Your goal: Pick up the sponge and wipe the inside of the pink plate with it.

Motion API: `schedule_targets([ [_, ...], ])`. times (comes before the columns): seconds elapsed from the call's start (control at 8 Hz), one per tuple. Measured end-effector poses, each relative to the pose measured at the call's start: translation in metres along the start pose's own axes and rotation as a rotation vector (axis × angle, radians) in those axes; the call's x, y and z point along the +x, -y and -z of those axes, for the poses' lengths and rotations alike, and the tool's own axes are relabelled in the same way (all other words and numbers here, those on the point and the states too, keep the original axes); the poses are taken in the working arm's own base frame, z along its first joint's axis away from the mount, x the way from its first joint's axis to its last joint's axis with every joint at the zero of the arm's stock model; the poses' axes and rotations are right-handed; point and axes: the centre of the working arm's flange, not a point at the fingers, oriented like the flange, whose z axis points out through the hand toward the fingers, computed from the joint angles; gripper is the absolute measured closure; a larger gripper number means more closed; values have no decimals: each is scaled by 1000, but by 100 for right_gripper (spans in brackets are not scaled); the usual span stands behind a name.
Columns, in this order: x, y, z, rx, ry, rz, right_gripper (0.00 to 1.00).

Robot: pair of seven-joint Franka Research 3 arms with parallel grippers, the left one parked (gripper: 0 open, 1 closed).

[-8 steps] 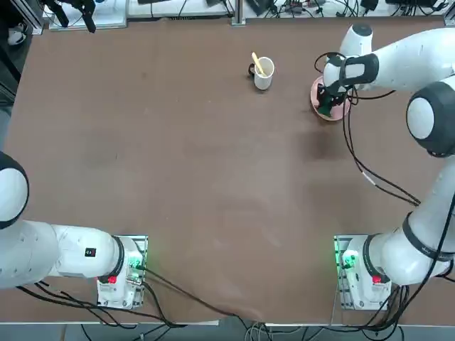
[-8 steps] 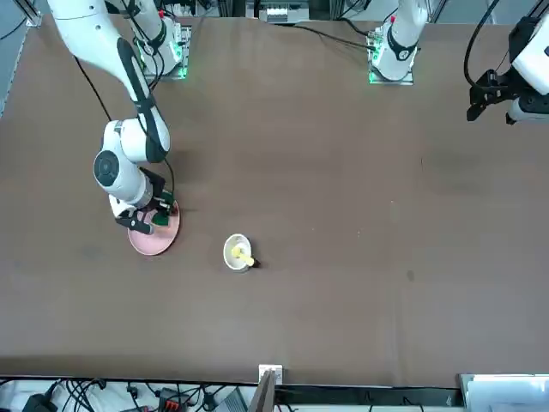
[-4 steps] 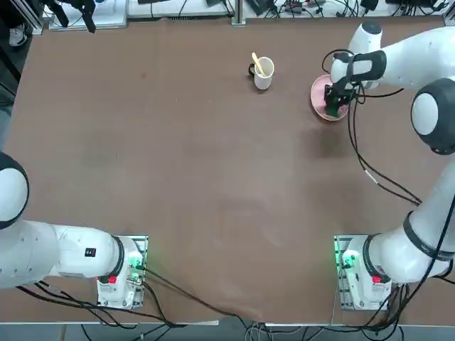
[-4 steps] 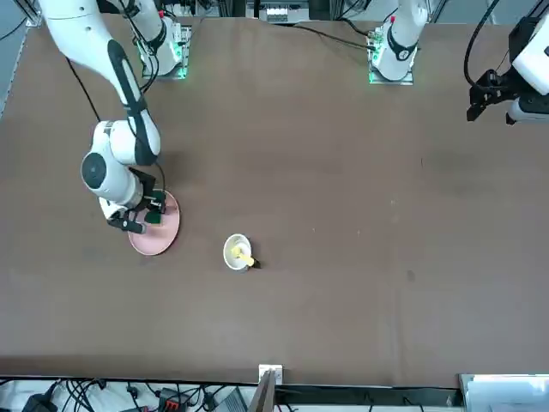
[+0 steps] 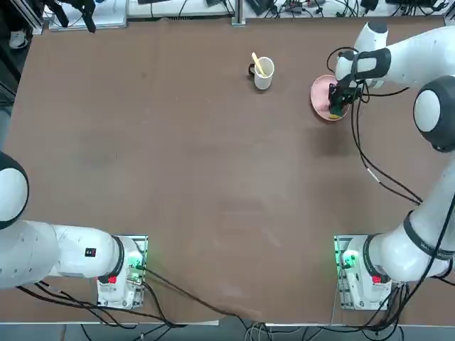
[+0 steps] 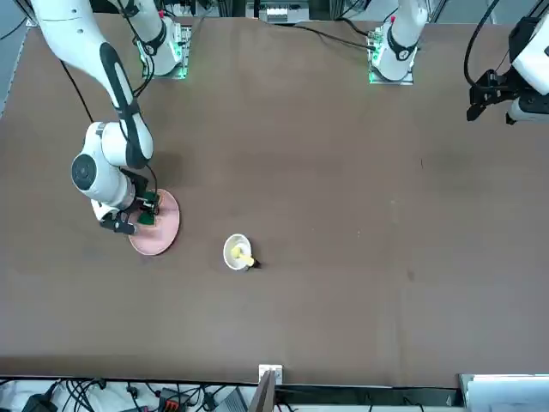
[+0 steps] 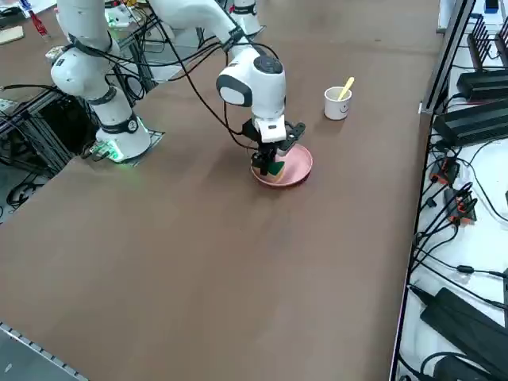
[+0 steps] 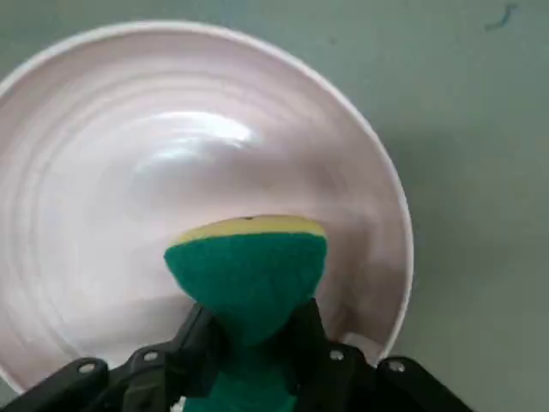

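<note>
The pink plate (image 5: 321, 97) (image 6: 161, 233) (image 7: 294, 167) (image 8: 129, 146) lies on the brown table at its far right. My right gripper (image 5: 335, 104) (image 6: 137, 219) (image 7: 270, 167) (image 8: 249, 343) is shut on the sponge (image 8: 247, 276) (image 7: 275, 167) (image 6: 146, 215) (image 5: 334, 109), green with a yellow layer. The sponge is pinched at its middle and pressed yellow side down onto the inside of the plate, near the plate's right rim as seen from above.
A white mug (image 5: 264, 73) (image 6: 238, 251) (image 7: 338, 103) with a yellow stick stands left of the plate in the top view. Black cables trail from my right arm over the table's right part (image 5: 377, 174). The table's far edge runs well behind the plate.
My right gripper has slid with the sponge across the plate, from its near-middle part toward the right rim. The plate and the mug have stayed in place.
</note>
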Motion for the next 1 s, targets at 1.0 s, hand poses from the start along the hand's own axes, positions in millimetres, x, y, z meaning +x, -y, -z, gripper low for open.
schedule_targets([
  [1.0,36,9,4,5,-51,4,60],
])
